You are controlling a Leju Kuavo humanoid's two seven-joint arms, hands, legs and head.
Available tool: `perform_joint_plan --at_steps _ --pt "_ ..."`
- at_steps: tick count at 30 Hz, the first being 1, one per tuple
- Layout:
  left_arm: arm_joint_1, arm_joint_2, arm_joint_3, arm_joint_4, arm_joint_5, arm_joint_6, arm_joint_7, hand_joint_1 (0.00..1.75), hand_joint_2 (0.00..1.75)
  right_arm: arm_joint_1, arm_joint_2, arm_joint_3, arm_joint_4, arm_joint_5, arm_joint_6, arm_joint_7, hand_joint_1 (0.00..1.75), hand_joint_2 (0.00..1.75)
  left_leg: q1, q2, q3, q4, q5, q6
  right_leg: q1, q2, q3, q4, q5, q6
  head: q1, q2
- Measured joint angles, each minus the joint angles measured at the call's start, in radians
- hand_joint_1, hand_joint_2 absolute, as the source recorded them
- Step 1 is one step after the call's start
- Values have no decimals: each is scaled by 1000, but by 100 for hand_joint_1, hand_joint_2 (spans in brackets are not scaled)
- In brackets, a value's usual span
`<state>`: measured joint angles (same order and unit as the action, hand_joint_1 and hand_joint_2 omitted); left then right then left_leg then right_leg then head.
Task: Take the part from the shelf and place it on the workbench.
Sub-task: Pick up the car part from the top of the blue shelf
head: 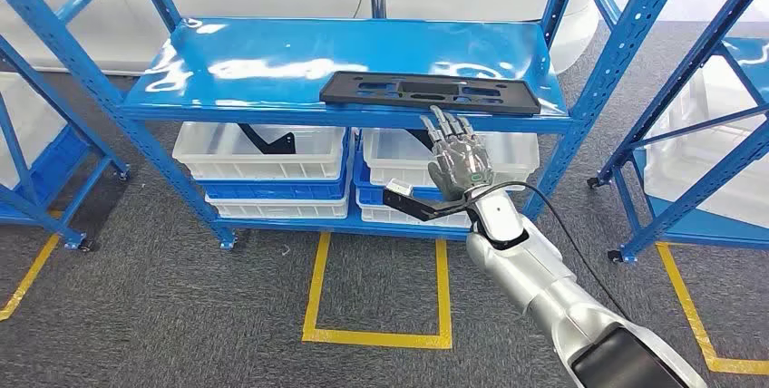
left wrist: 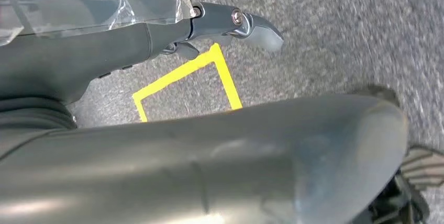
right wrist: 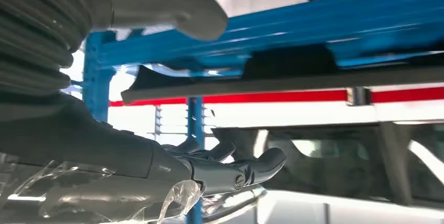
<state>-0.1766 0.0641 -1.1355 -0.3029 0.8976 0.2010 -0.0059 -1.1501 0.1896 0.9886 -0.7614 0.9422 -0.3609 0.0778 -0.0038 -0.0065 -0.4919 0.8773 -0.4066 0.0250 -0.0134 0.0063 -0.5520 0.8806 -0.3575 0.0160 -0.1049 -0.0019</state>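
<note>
A flat black plastic part (head: 428, 92) with slots lies along the front edge of the blue shelf (head: 272, 62), slightly overhanging it. My right hand (head: 458, 154) is raised just below and in front of the part's right half, fingers spread and pointing up at it, holding nothing. In the right wrist view the part (right wrist: 272, 75) runs as a dark strip along the blue shelf edge (right wrist: 314, 30), with my fingers (right wrist: 230, 169) a short way off it. My left hand (left wrist: 225, 25) hangs over the grey carpet, its fingers nearly straight and holding nothing.
White bins (head: 263, 157) with black pieces stand on the lower shelf. Blue uprights (head: 617, 62) flank the bay, and more blue racks (head: 716, 125) stand to either side. A yellow taped square (head: 379, 288) marks the grey carpet in front.
</note>
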Motion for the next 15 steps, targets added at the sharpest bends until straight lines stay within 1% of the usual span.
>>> perform_joint_plan --at_steps 1,2,3,4,5,6,7,8,10,11,12,13,15 --pt "0 0 0 0 0 0 0 0 0 -2 1 0 0 0 0 0 0 175 0 1 -13 25 -13 -2 -1 0 2 -1 -2 -3 0 0" --pt "-1 0 0 0 0 0 0 0 0 -3 2 0 0 0 0 0 0 175 1 1 -34 65 -30 -4 0 -1 4 -1 -3 -6 0 0" --pt "-1 -1 0 0 0 -1 0 0 0 -4 4 0 0 0 0 0 0 175 4 3 -72 137 -60 -8 2 -1 7 -2 -6 -11 0 0" --pt "-1 -1 0 0 0 -1 0 0 0 -4 6 0 0 0 0 -1 0 175 4 2 -120 222 -91 -11 4 -2 10 -1 -10 -14 0 0" --pt "0 -1 0 0 0 -1 0 0 0 -2 7 0 0 0 0 -1 0 175 5 2 -167 299 -113 -13 8 -2 13 -1 -14 -15 0 0" --pt "1 -2 0 0 0 -1 0 0 0 0 8 0 0 0 1 -1 0 175 4 2 -198 342 -116 -12 11 -2 18 -1 -19 -15 0 0" --pt "3 -1 0 0 0 -1 0 0 0 2 7 0 0 0 1 -1 0 175 2 2 -208 343 -98 -9 13 -2 26 -1 -24 -15 0 0" --pt "4 -1 0 0 0 -1 0 0 0 3 7 0 0 0 1 -1 0 175 -1 2 -196 298 -60 -3 15 -2 35 -1 -30 -14 0 0" --pt "4 -1 0 0 0 -1 0 0 0 1 8 0 0 0 1 0 0 175 -11 2 -129 131 31 15 17 -2 54 -2 -44 -11 0 0" --pt "3 -1 0 0 0 -1 0 0 0 -1 8 0 0 1 1 0 0 175 -15 2 -97 60 61 24 17 -1 61 -2 -51 -7 0 0" --pt "2 -1 0 0 0 -1 0 0 0 -3 9 0 0 1 1 0 0 175 -20 2 -77 16 74 31 18 -1 66 -4 -57 -3 0 0" --pt "2 -1 0 0 -1 -1 0 0 0 -3 9 0 0 1 1 0 0 175 -22 2 -69 -3 74 37 18 0 68 -1 -59 2 0 0" --pt "2 -2 0 0 -2 -1 0 0 0 -3 9 0 0 2 0 1 0 175 -20 2 -59 -7 69 47 18 0 71 8 -65 10 0 0"
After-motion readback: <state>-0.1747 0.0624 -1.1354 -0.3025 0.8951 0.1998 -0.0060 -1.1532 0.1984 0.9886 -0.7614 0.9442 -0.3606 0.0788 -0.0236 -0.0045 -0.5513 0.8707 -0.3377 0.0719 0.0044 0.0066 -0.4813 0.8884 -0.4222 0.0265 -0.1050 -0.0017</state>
